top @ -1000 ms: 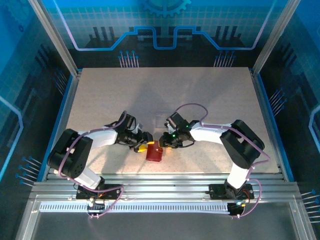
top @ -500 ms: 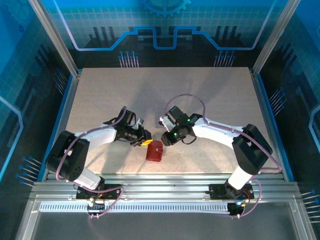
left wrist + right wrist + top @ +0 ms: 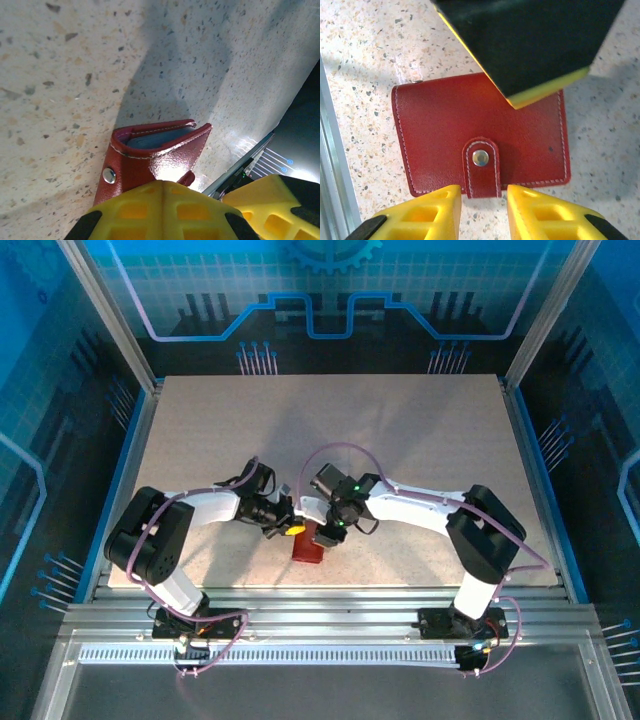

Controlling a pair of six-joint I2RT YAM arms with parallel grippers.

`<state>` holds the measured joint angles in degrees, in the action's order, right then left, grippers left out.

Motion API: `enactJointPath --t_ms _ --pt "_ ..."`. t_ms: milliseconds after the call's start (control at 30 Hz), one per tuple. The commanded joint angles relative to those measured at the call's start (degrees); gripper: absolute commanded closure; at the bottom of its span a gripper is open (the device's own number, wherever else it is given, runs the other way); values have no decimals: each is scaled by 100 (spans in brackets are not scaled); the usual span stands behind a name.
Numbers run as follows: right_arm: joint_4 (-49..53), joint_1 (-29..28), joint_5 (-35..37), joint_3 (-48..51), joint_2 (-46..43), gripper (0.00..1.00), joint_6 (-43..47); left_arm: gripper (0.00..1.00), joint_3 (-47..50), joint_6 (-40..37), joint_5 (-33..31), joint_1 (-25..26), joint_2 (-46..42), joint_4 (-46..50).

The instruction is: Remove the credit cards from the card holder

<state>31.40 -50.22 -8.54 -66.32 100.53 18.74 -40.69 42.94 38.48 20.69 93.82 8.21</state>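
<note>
Card holder: The red card holder [image 3: 309, 546] lies snapped shut on the speckled tabletop [image 3: 420, 440], close to the aluminium rail [image 3: 350, 612] at the near edge, between my two arms.
Right pincer: My right gripper [image 3: 482, 199] hangs over it, fingers apart, straddling the strap tab [image 3: 481, 172] where it wraps over the holder's edge.
Left pincer: My left gripper [image 3: 212, 190] has its fingers together, low at the holder's side edge; whether they nip any of the cover I cannot tell.
Cards: By my judgement the credit cards sit inside; a pale layer [image 3: 157, 136] in the fold's mouth may be card or pocket.
Handling: Light, soft and floppy, I judge, and glossy enough to skid. Best to pin the body and lift the tab by its free end, the rounded one beyond the snap button [image 3: 480, 158].
Surface and room: A hard, flat, stone-flecked top; blue-lit panels wall the cell.
</note>
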Motion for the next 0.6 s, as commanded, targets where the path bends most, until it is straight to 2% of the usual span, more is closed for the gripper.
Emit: enactJointPath --t_ms 0,567 --pt "376 -60 -78 -286 252 70 618 97 224 -8 160 -112 -25 -161" --pt "818 -179 -25 -959 878 65 1402 98 768 575 738 -338 172 -1291"
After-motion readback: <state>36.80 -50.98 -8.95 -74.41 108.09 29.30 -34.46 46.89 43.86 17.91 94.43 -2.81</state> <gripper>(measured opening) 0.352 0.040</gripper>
